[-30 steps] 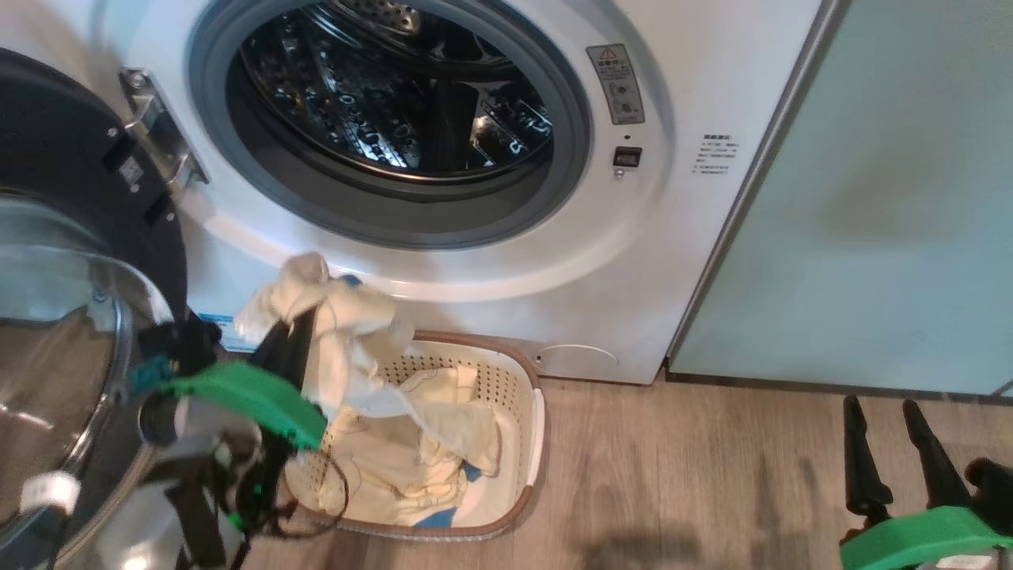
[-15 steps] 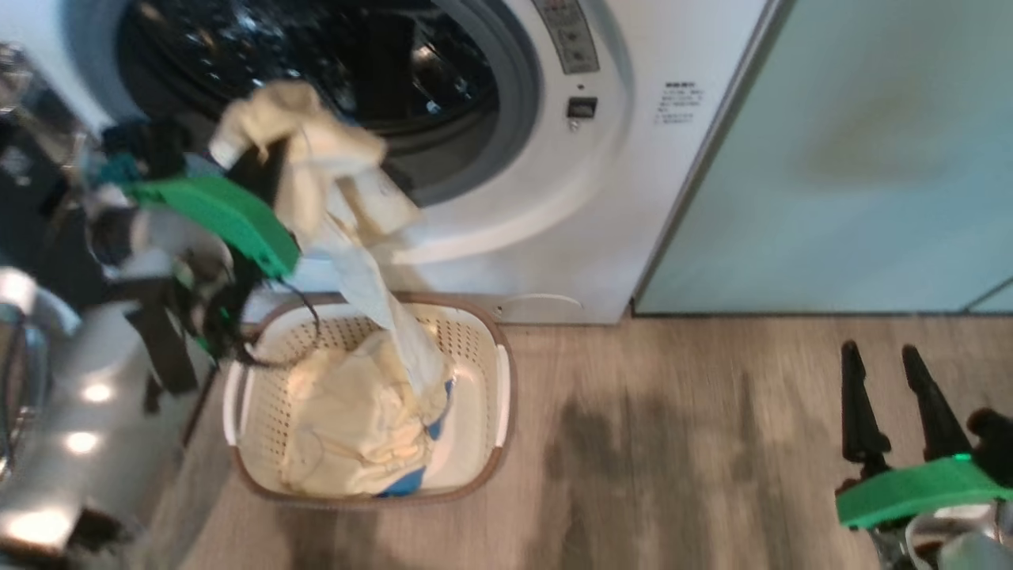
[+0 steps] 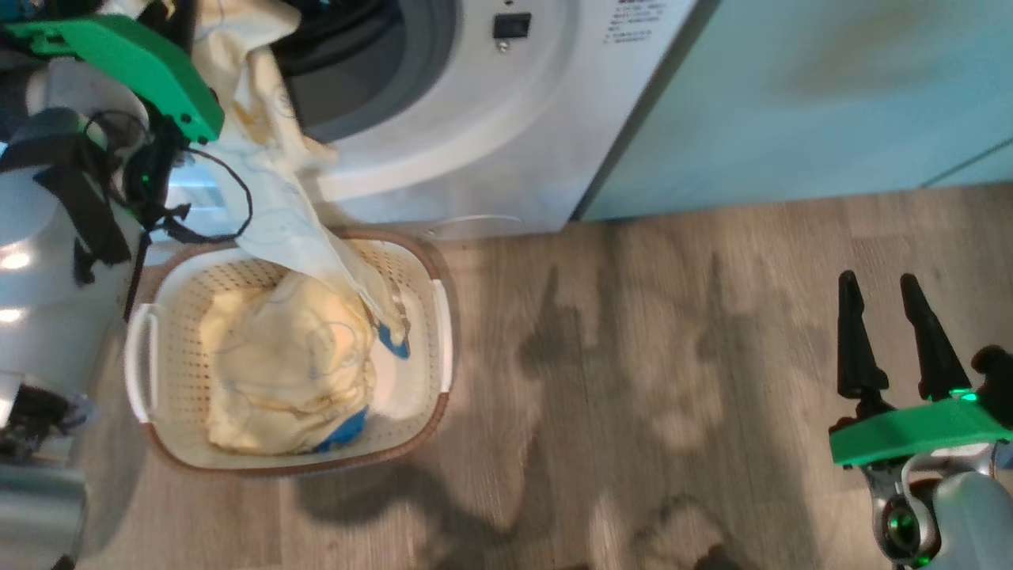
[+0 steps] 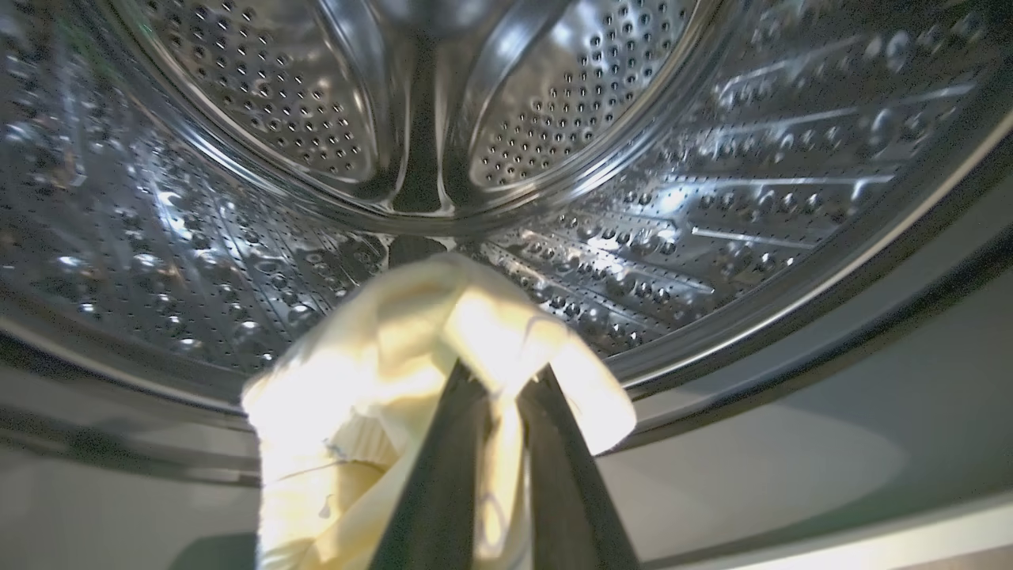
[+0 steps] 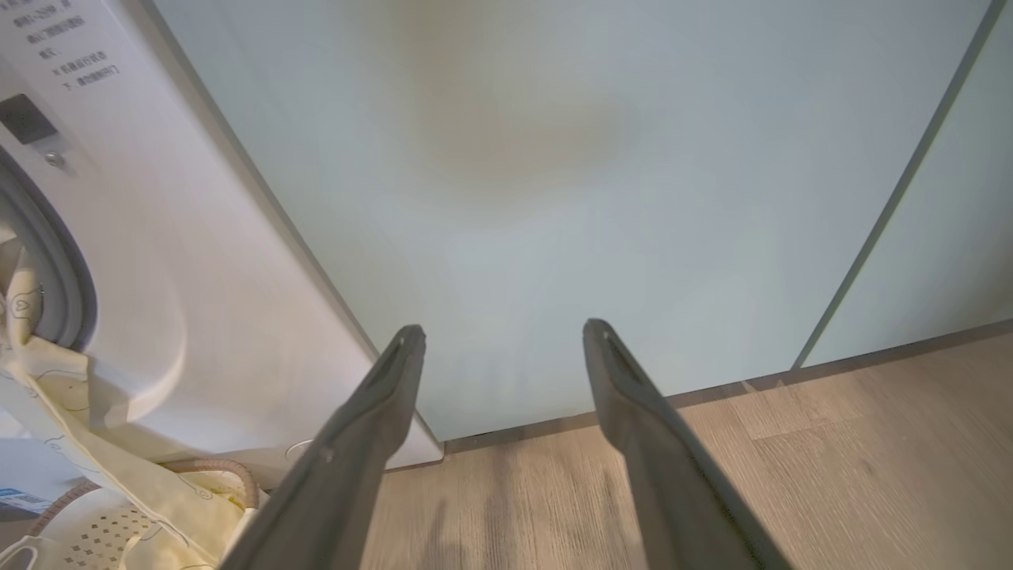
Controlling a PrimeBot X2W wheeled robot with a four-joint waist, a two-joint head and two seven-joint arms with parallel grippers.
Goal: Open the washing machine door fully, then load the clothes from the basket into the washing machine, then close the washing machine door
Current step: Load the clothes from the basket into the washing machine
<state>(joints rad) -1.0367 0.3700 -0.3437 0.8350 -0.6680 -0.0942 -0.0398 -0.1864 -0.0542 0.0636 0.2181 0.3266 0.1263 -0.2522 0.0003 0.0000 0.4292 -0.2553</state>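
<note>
Loading a cream garment (image 4: 411,340) into the washing machine (image 3: 491,134).
Cropped at the head view's top edge, so most of the opening out of frame; small print on the white front too blurred to read. Pinched tight on the garment at the steel drum (image 4: 316,119) mouth by the left gripper (image 4: 500,370), cloth trailing down to the basket (image 3: 178,317) just before the machine, onto more clothes (image 3: 285,372). Spread wide on nothing, well apart above the wood floor (image 3: 633,396): right gripper (image 3: 878,279).
</note>
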